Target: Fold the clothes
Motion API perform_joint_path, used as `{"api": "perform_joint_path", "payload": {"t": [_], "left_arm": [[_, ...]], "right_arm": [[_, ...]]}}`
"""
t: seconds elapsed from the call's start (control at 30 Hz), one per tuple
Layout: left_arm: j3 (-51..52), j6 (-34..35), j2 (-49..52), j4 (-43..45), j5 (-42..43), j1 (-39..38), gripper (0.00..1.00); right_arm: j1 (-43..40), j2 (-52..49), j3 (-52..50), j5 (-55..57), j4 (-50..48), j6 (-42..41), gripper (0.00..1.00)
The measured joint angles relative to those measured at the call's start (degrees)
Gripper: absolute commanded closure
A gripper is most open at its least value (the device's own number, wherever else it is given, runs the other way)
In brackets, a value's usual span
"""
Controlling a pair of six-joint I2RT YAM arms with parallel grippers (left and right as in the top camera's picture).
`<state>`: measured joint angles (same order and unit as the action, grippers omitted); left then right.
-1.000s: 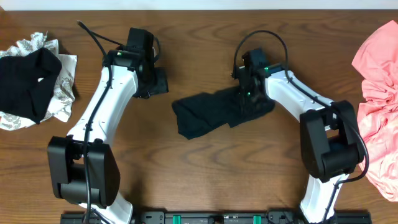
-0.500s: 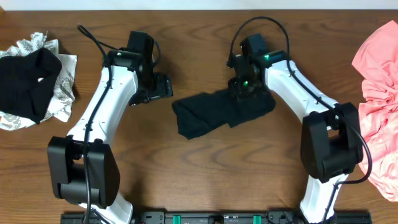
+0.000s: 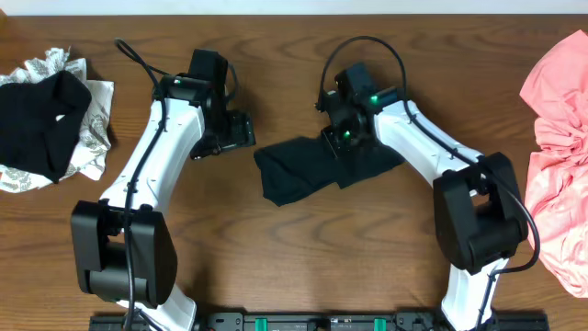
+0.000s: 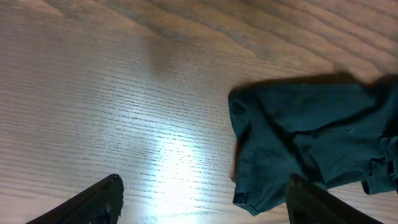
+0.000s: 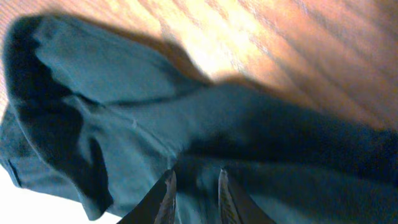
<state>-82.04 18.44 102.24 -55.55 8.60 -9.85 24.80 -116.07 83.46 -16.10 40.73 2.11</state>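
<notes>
The shirt (image 3: 317,167) sits mid-table (image 3: 294,262), bunched in a rough strip, no tidy fold yet. The left pincer (image 3: 239,129) gapes wide, empty, by its left end, and the right pincer (image 3: 342,143) hangs narrow over it, grip unclear. The tee (image 3: 556,138) at the right edge and the pile (image 3: 41,119) at the left edge lie crumpled, unfolded.

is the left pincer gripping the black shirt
No, the left wrist view shows the left pincer wide open above the table, with the black shirt lying beside one finger.

Matt cloth shirt (image 3: 303,170), glossy wood table (image 3: 276,267)
</notes>
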Motion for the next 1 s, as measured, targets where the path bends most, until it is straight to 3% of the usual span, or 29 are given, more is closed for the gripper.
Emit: {"api": "perform_joint_path", "payload": {"t": [0.23,0.5,0.77,1.0], "left_arm": [[0.09,1.27,-0.02,-0.44,1.40,0.00,0.17],[2.69,1.29,-0.02,0.74,4.70,0.00,0.16],[10.29,3.02,-0.02,9.84,12.90,0.00,0.16],[15.32,4.92,-0.02,13.16,15.67,-0.15,0.16]], "right_arm": [[0.20,-0.02,0.09,0.00,-3.61,-0.02,0.78],[-0.42,0.26,3.98,0.35,4.94,0.00,0.83],[-1.03,0.94,4.63,3.06,10.80,0.22,0.98],[-1.03,0.96,3.78,5.11,9.99,0.48,0.99]]}}
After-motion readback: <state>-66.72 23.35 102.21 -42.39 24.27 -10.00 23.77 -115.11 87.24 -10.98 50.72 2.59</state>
